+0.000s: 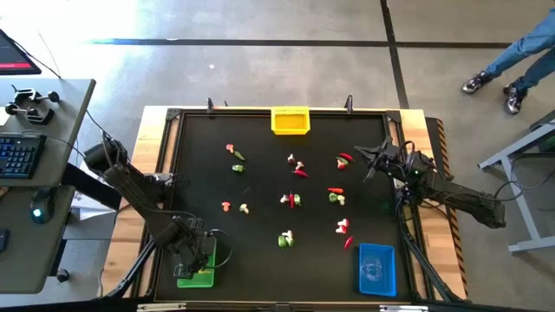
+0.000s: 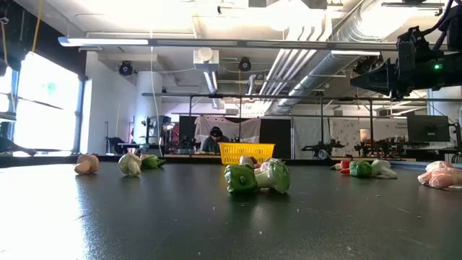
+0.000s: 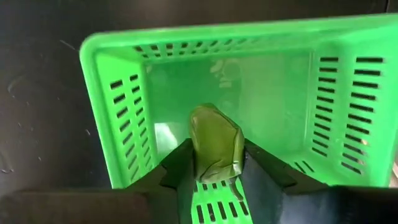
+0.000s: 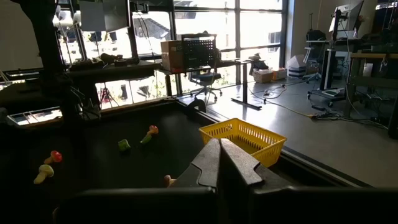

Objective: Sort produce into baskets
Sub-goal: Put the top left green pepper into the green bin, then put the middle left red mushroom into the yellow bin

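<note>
My left gripper (image 3: 216, 155) hangs over the green basket (image 3: 186, 37), which stands at the table's near left corner (image 1: 197, 276). The gripper is shut on a green produce piece (image 3: 216, 140). My right gripper (image 1: 368, 160) waits shut at the table's right side, level above the surface (image 4: 219, 149). The yellow basket (image 1: 290, 120) stands at the middle of the far edge, and the blue basket (image 1: 376, 269) at the near right. Several red, green and whitish produce pieces (image 1: 293, 199) lie scattered over the black tabletop. My left gripper pinches the green piece by its two opposite sides (image 3: 198, 155) between the two fingers. The fingers come from above and point down into the green basket. The piece sticks out past the fingertips, over the basket's floor near one long wall.
In the low view a green and whitish pair (image 2: 256, 177) lies nearest, and other pieces (image 2: 130, 164) lie farther back. A desk with a keyboard (image 1: 17, 156) stands left of the table. A person's legs (image 1: 512, 69) show at the far right, off the table.
</note>
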Controlling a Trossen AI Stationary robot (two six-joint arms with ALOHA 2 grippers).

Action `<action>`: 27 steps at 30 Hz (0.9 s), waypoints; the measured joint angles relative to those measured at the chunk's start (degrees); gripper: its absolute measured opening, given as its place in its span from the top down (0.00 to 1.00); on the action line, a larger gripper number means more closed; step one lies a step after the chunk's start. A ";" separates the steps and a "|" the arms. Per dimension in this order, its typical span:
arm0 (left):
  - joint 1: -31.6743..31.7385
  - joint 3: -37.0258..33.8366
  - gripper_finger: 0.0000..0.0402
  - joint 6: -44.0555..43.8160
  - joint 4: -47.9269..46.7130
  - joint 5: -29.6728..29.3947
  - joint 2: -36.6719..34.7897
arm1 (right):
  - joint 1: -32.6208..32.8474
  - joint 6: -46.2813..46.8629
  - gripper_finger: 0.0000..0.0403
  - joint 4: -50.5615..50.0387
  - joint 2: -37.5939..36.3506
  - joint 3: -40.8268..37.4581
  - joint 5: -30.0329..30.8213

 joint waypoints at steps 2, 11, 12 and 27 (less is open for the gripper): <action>0.00 0.00 0.70 0.45 -0.02 -0.18 0.00 | -0.01 -0.02 1.00 -0.01 0.01 0.01 -0.01; -0.08 0.02 0.53 3.02 -1.61 1.84 0.00 | -0.01 -0.01 1.00 0.00 0.02 0.01 0.01; -0.09 0.18 0.52 3.51 -1.95 2.45 -0.01 | -0.01 -0.02 1.00 0.00 0.00 0.01 0.01; 9.22 3.91 0.98 16.64 -3.92 -13.67 -11.29 | -0.01 -0.01 1.00 0.00 0.01 -0.01 0.01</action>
